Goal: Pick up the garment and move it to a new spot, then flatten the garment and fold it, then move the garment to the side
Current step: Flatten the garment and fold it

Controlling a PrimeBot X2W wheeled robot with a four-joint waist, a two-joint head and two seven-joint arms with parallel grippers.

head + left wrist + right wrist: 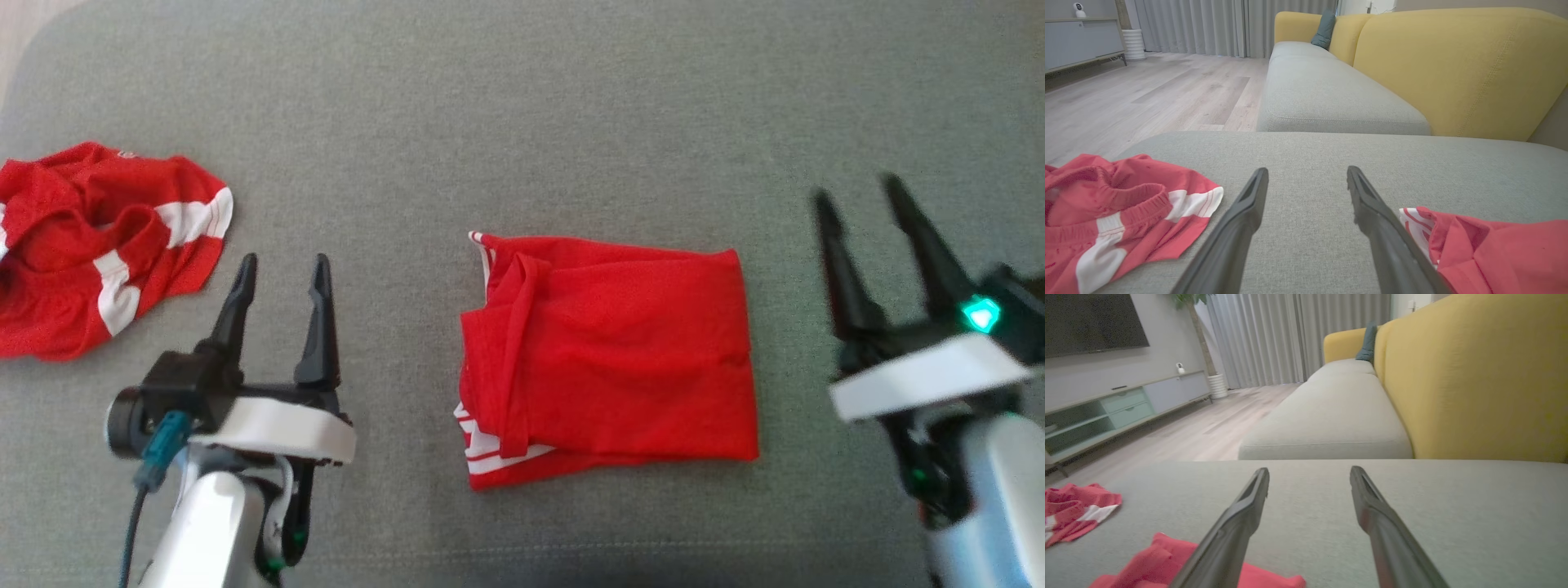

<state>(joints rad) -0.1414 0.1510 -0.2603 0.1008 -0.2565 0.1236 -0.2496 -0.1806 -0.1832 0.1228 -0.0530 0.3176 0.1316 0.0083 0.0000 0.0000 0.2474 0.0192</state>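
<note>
On the grey sofa cushion (522, 122), the folded red shorts (608, 359) lie flat between the two arms. The left gripper (283, 261) and right gripper (856, 189) stand spread and empty, clear of the cloth. Folding appears complete; the move aside remains. A crumpled red pair (98, 245) lies far left.

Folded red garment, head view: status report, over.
Left gripper open, empty. Right gripper open, empty. Folded red garment flat on grey cushion between them, touching neither. Crumpled red garment at far left, apart; nothing blocking.
</note>
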